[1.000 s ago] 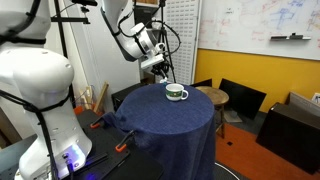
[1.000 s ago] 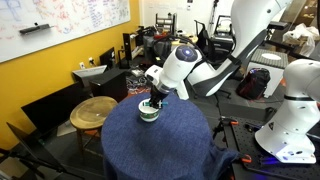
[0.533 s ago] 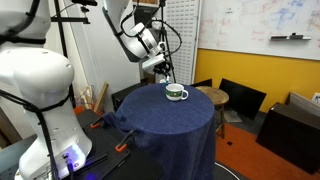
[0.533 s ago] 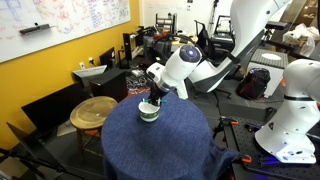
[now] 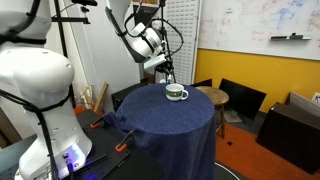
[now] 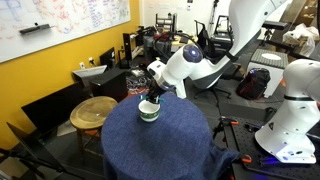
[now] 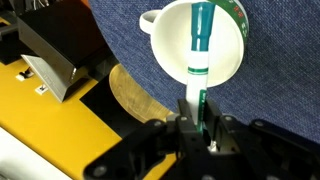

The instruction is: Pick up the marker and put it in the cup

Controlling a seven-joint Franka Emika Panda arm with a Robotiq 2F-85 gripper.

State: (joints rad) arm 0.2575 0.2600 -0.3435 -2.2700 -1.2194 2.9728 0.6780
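Marker clamped in pincer, roughly level over cup mouth.

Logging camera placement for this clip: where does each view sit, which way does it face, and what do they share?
An exterior view: beside the blue-clothed round table, facing the whiteboard wall; shows the arm and gripper.
An exterior view: from another side, whiteboard at left; arm over the white, green-banded cup.
Wrist view: looks down past the gripper, gripping the thin green-white marker.
All share the cup.
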